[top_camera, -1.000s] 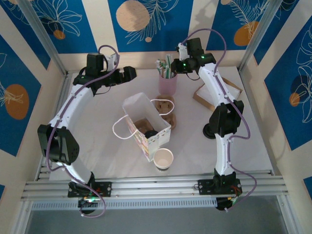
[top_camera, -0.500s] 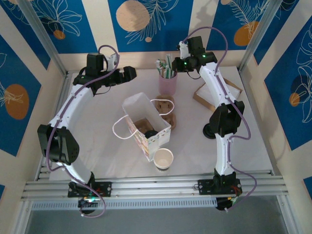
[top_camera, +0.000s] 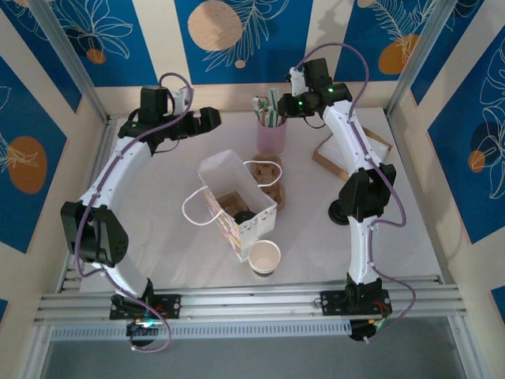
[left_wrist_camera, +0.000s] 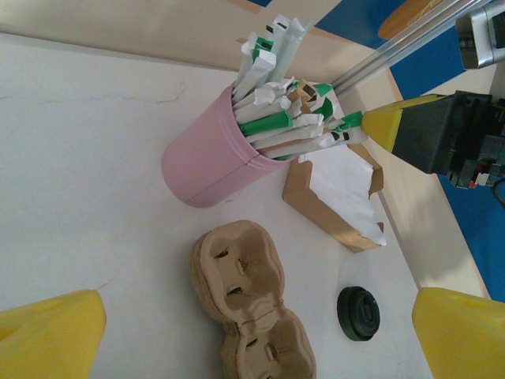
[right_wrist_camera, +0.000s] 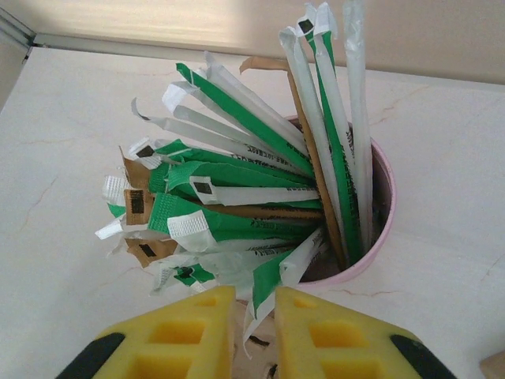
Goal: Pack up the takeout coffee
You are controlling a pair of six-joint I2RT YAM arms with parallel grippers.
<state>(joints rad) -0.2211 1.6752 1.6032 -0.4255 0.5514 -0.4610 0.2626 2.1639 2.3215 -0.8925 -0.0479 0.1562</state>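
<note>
The takeout coffee point(top_camera: 244, 215), a cup with a black lid, stands inside the white paper bag point(top_camera: 223, 169) at mid-table. My right gripper point(top_camera: 284, 106) hovers over the pink cup of straws point(top_camera: 271, 136). In the right wrist view its fingers point(right_wrist_camera: 254, 316) stand a narrow gap apart at the cup's point(right_wrist_camera: 380, 212) near rim. The end of a green-and-white wrapped straw point(right_wrist_camera: 272, 280) hangs loose in that gap. My left gripper point(top_camera: 211, 118) is wide open at the back left, holding nothing. In its own view it point(left_wrist_camera: 256, 339) looks down on a stack of cardboard carriers point(left_wrist_camera: 237, 272).
A lidless white cup point(top_camera: 264, 257) stands in front of the bag. A brown box of napkins point(left_wrist_camera: 335, 197) lies right of the pink cup point(left_wrist_camera: 207, 162). A black round disc point(left_wrist_camera: 359, 313) rests on the table near the carriers point(top_camera: 270, 175). Walls close the table in.
The right gripper's fingers have parted slightly around the straw end. Neither arm has visibly moved.
</note>
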